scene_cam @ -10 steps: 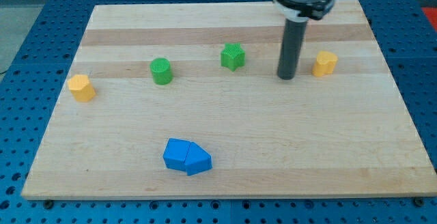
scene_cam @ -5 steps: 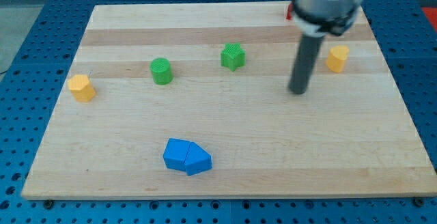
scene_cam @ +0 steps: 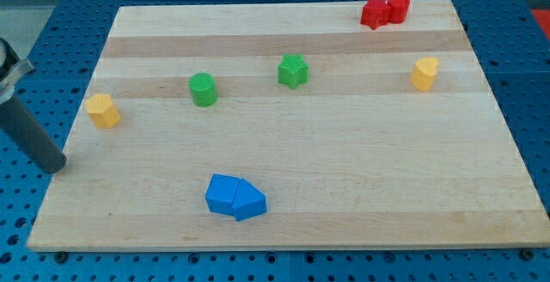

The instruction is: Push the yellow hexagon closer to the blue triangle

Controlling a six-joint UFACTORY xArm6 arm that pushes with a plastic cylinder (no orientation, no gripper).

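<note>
A yellow hexagon (scene_cam: 102, 110) sits near the board's left edge. Two blue blocks touch each other at the bottom middle: a squarish one (scene_cam: 223, 193) and the blue triangle (scene_cam: 250, 202) on its right. My tip (scene_cam: 57, 168) is at the board's left edge, below and to the left of the yellow hexagon, apart from it. The rod runs up and left out of the view. The blue blocks lie far to the right of the tip and lower.
A green cylinder (scene_cam: 204, 88) and a second green block (scene_cam: 293, 70) stand in the upper middle. Another yellow block (scene_cam: 424, 73) is at the right. Two red blocks (scene_cam: 384, 11) touch at the top right. The wooden board's left edge (scene_cam: 77, 110) slants.
The rod has left the right side and swung across to the board's left edge. The right yellow block was pushed a little right and up a moment ago. The red blocks now show.
</note>
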